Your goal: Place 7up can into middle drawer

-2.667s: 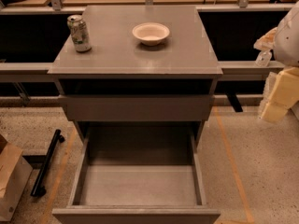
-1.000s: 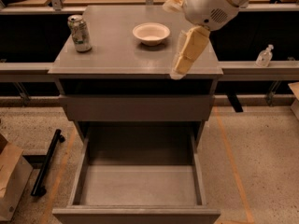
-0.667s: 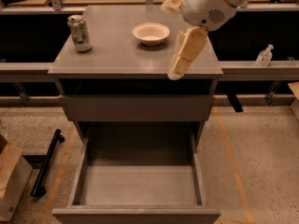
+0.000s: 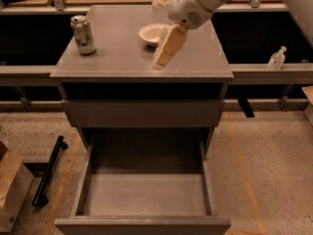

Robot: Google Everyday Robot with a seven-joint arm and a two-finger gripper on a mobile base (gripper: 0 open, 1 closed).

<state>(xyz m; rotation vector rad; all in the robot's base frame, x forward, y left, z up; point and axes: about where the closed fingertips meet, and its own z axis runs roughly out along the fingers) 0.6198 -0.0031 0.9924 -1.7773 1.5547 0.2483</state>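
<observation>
— Where is the can standing?
— Upright on the desk's left, showing white-and-green print, silver top.
— The pincer?
— Hovering by the bowl; fully open.

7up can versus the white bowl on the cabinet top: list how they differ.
The 7up can is tall, narrow and label-printed; the white bowl is low, wide and plain. The can stands left on the cabinet top, the bowl near its middle rear. The claw hangs beside the bowl, away from the can. Both sit upright.
</observation>
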